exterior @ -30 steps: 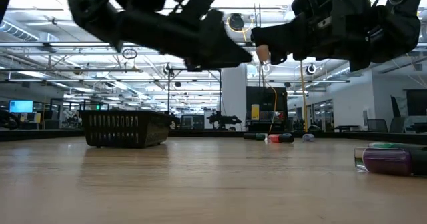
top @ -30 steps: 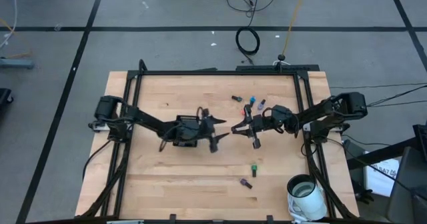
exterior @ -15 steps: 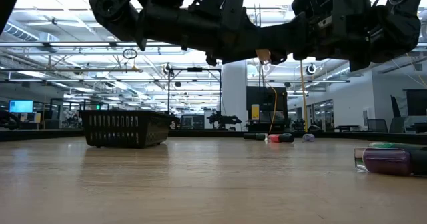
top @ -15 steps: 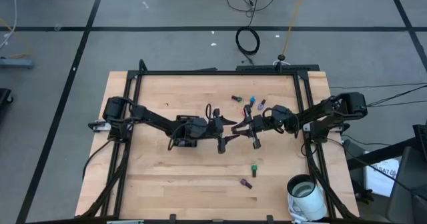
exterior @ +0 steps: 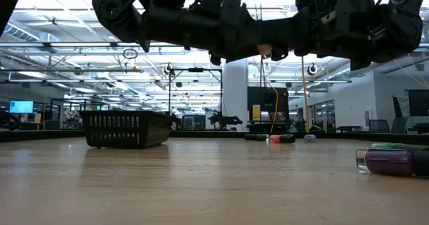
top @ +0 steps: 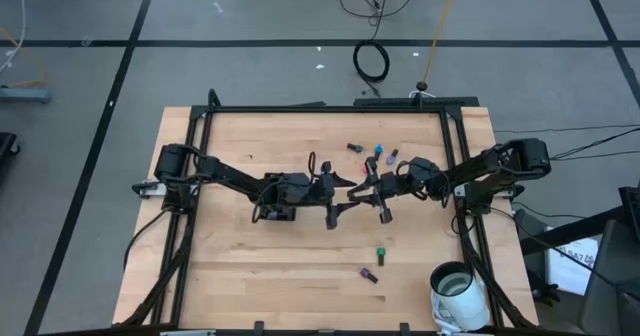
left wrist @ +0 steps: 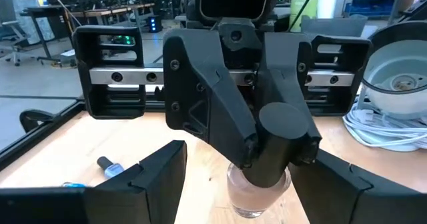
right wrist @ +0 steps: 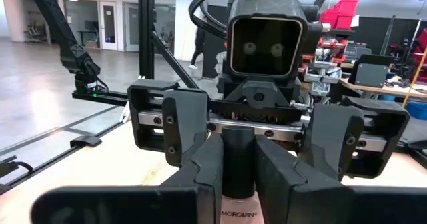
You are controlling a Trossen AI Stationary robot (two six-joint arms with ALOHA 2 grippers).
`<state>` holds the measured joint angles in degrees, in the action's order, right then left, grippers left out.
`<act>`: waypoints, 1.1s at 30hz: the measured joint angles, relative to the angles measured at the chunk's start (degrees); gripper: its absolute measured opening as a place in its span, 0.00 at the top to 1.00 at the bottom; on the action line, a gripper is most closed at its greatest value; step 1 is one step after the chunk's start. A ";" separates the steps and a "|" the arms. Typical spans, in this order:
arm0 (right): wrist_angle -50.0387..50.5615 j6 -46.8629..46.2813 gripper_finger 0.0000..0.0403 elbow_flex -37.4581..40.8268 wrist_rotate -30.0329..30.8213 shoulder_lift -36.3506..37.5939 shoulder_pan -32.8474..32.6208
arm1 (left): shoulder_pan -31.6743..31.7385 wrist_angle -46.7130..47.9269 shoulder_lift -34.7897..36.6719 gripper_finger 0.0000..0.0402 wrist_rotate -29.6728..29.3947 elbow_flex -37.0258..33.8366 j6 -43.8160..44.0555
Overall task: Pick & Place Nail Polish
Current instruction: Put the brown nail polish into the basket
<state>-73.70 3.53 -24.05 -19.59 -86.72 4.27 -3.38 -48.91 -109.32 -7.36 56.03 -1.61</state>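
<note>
Dark fingers of the right gripper (top: 362,189) pinch a nail polish bottle (right wrist: 238,211) — black cap clamped between the pads, pale body below — held in the air above mid-table. Facing it, the left gripper (top: 343,196) has its jaws spread wide on either side of that same bottle, not touching it. More bottles lie on the wooden table (top: 250,266): a small cluster (top: 376,153) toward the far edge, a green one (top: 381,253) and a purple one (top: 368,274) nearer the front. A black slotted tray (exterior: 125,129) sits under the left arm.
</note>
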 joint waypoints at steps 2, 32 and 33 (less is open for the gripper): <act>0.15 0.07 0.89 -0.29 0.02 0.00 -0.24 | 0.01 -0.04 0.00 0.38 0.27 0.00 0.00; 0.66 0.35 0.89 -0.73 0.34 0.02 -0.23 | 0.28 -0.18 0.00 0.76 1.10 -0.05 -3.83; 0.68 0.37 0.87 -0.73 0.34 0.02 -0.23 | 0.28 -0.05 0.00 0.76 1.04 -0.04 -4.03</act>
<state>-73.01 3.90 -24.77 -19.25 -86.70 4.03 -3.09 -48.96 -109.32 -6.31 55.99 -5.64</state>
